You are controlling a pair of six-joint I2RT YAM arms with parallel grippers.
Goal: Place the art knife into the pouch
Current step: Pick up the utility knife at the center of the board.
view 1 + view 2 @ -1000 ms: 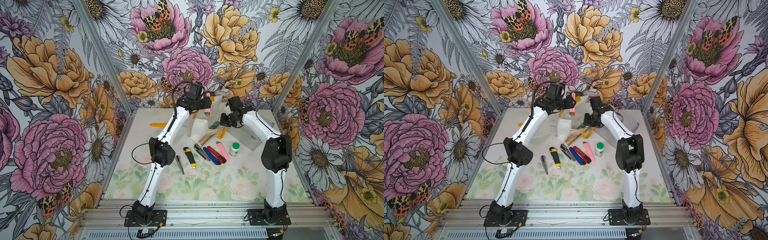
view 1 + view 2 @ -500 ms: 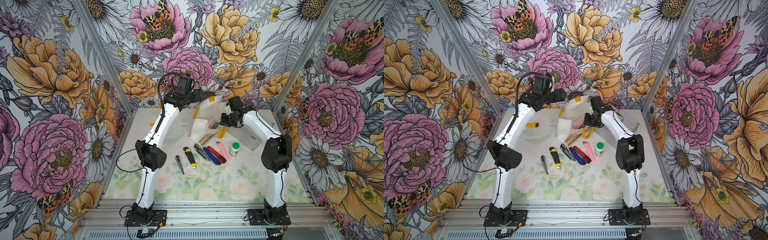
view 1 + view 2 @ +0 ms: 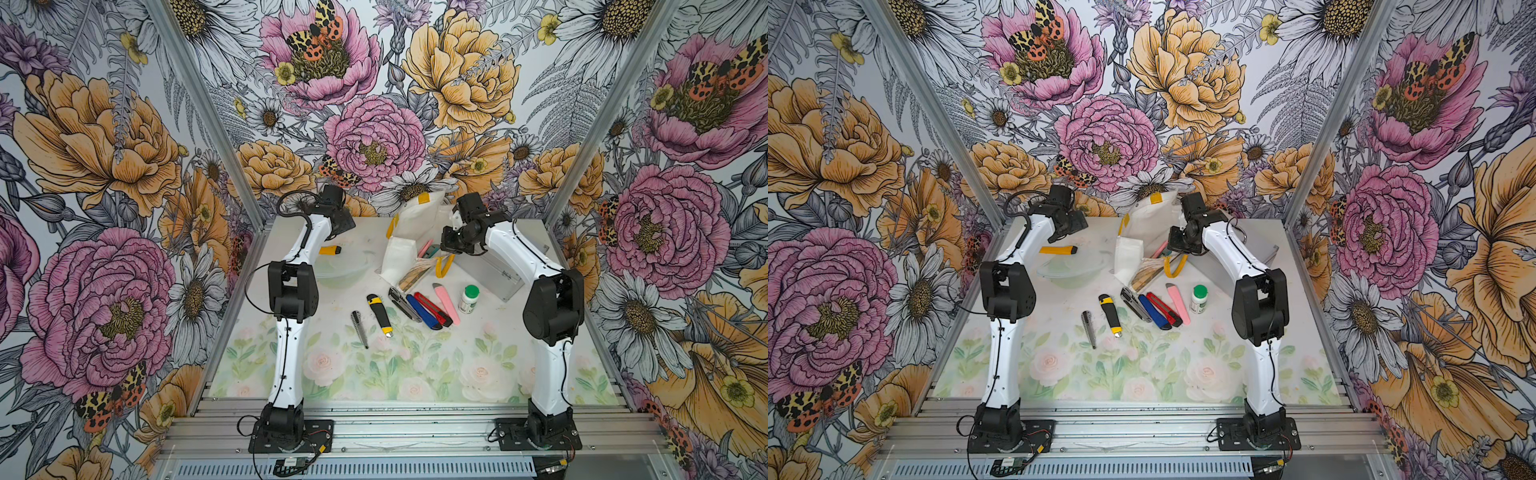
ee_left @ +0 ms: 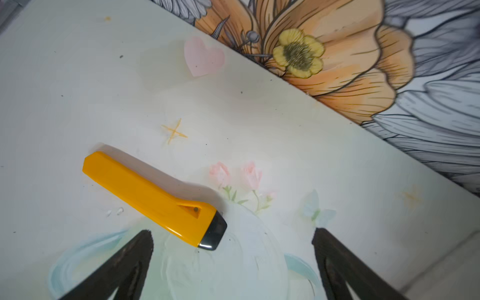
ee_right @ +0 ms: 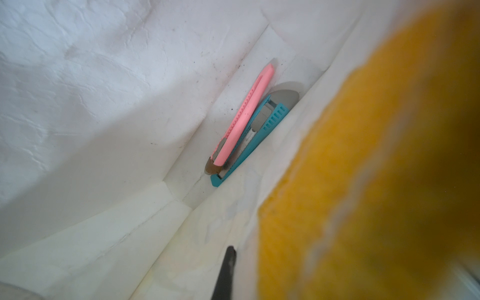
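Observation:
The pouch (image 3: pixel 409 226) stands open at the back middle of the table, its white inside showing and a yellow handle (image 3: pixel 423 198) on its upper edge. My right gripper (image 3: pixel 448 246) is shut on the pouch's near wall. One dark finger (image 5: pixel 226 270) presses the wall beside a blurred yellow handle (image 5: pixel 363 181). A pink art knife (image 5: pixel 244 117) lies inside the pouch (image 5: pixel 104 104) on top of a teal one (image 5: pixel 255 140). My left gripper (image 4: pixel 231 233) is open and empty, low over a yellow art knife (image 4: pixel 153 197) (image 3: pixel 330 250) at the back left.
The bowl (image 3: pixel 343 266) shape partly under the yellow knife is only a print on the tabletop. Several more knives lie in a row mid-table, from a slim grey one (image 3: pixel 359 328) to a pink one (image 3: pixel 446 303). Beside them stands a green-capped white bottle (image 3: pixel 469 298). A silver metal case (image 3: pixel 498 268) lies under my right arm.
My left arm swung from above the pouch to the back left and its jaws opened wider. The pink knife it held now lies in the pouch. The right arm has not moved.

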